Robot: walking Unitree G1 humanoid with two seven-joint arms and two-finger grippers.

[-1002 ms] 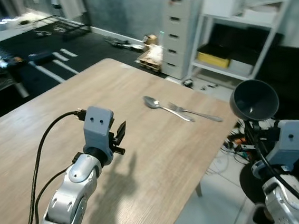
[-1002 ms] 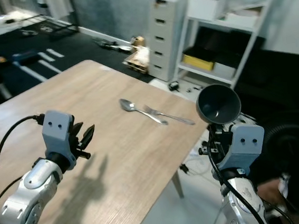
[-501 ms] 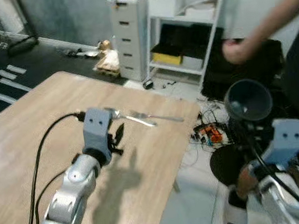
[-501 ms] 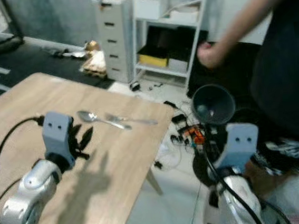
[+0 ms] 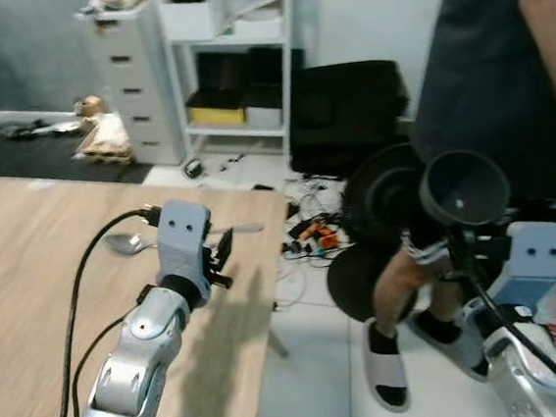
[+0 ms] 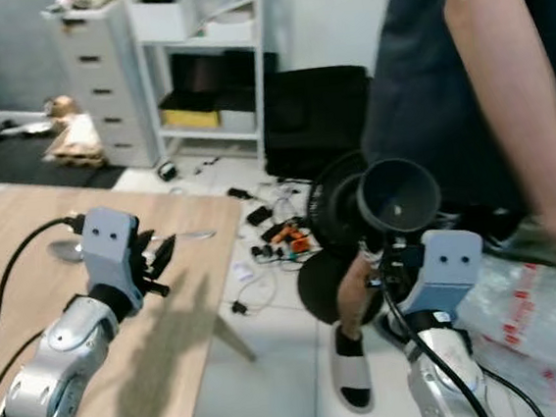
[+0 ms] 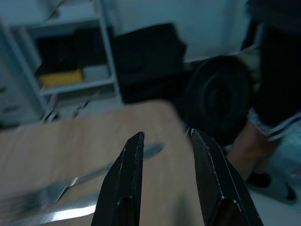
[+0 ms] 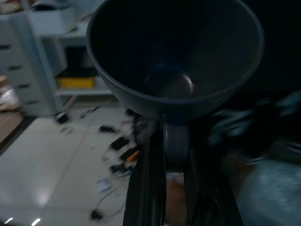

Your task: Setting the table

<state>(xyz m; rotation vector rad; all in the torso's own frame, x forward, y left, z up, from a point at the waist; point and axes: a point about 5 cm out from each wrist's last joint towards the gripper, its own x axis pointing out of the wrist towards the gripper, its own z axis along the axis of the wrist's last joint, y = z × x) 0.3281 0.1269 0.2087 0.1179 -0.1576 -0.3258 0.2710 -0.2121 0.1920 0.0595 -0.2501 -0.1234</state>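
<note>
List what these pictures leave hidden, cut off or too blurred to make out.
- Spoon and fork handle: partly hidden behind the left claw, head views.
- Cutlery: blurred, left wrist view.
- Person: cut off by the frame's top edge.
- Bowl interior: too dark, right wrist view.

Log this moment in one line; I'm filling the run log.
right end effector: shut on bowl, off table | left end effector: open, over table | spoon on table | person near

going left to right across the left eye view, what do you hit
wooden table → spoon → left gripper → person's sandalled foot → dark grey bowl held up in the right gripper
</note>
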